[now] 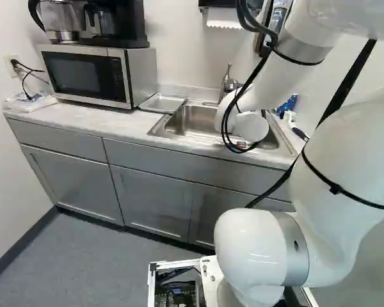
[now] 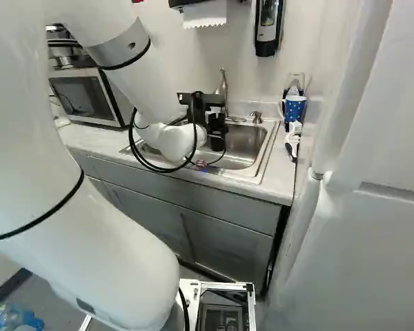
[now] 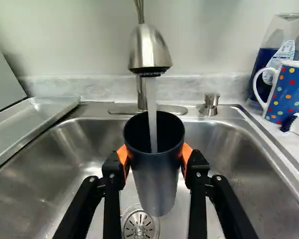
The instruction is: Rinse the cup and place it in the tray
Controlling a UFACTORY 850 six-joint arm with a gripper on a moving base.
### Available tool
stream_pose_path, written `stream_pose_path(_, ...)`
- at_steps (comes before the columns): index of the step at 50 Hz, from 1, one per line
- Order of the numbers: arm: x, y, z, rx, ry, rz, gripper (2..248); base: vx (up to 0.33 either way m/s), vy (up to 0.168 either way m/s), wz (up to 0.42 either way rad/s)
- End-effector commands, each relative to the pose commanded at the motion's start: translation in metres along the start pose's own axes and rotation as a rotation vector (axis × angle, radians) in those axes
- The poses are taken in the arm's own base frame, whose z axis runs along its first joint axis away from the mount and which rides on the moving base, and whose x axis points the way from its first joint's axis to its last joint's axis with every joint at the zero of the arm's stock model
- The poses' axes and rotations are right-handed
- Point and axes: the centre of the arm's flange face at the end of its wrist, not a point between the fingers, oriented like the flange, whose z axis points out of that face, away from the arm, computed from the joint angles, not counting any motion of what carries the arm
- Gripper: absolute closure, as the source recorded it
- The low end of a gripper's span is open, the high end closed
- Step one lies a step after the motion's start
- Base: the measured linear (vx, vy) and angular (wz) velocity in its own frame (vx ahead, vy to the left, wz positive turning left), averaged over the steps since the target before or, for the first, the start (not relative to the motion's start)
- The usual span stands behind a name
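Observation:
In the right base view my gripper (image 2: 215, 125) reaches over the sink. The wrist view shows the gripper (image 3: 155, 158) shut on a dark cup (image 3: 157, 186), an orange pad pressed to each side. The cup is upright, its open mouth under the faucet (image 3: 149, 50), and a stream of water (image 3: 152, 109) runs into it. Beneath the cup is the sink basin (image 3: 89, 149) with its drain. The shallow metal tray (image 3: 35, 119) lies on the counter beside the sink; it also shows in the left base view, the tray (image 1: 162, 102) being next to the microwave.
Across the sink from the tray stand a polka-dot mug (image 3: 289, 92), a clear bottle and brushes (image 2: 292, 141). A soap pump (image 3: 210, 104) rises behind the basin. The microwave (image 1: 93, 73) carries a coffee maker. A towel dispenser and soap dispenser (image 2: 268, 27) hang above.

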Motion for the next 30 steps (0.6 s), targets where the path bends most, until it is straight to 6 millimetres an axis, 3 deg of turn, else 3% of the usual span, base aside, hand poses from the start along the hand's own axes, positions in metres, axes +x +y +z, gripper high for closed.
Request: stream_pose_path(30,0.0000,0.0000,0.0000,0.000,0.000,0.000,128,0.000,0.000,0.000)
